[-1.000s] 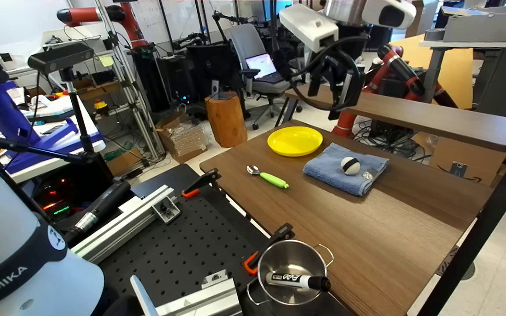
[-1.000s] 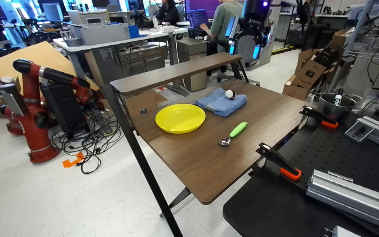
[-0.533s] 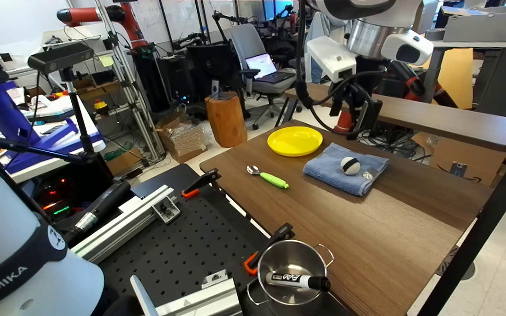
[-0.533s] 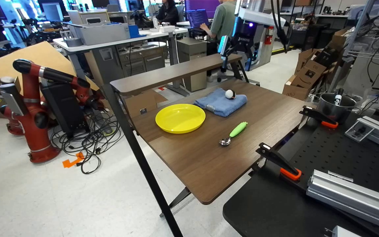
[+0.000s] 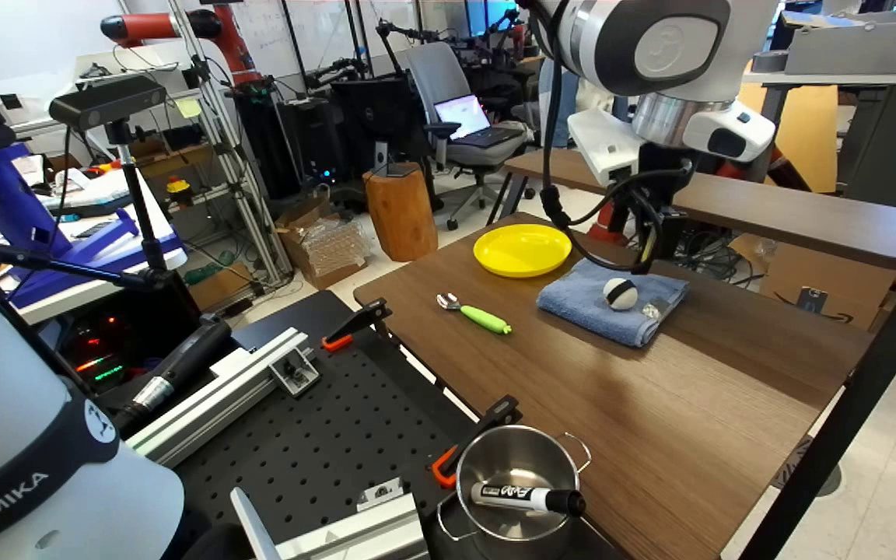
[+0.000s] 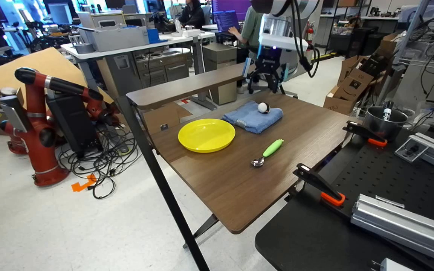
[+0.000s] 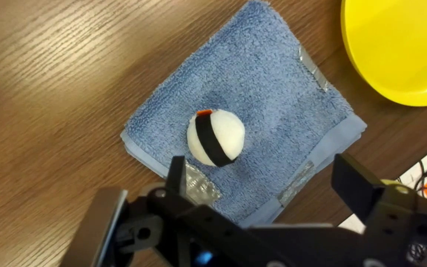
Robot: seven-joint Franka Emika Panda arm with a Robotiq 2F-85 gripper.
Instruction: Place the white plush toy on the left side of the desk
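While both exterior views record the spoon, the wrist view shows an orange mark on the white plush toy, blue cloth beneath, jaws wide apart

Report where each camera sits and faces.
An exterior view: high near the pot, looking across the desk; base and arm show.
An exterior view: high, nearer the yellow plate, looking over the desk; gripper and arm show.
Wrist view: on the arm, facing down at the plush toy; gripper shows.
All share desk, yellow plate, plush toy.
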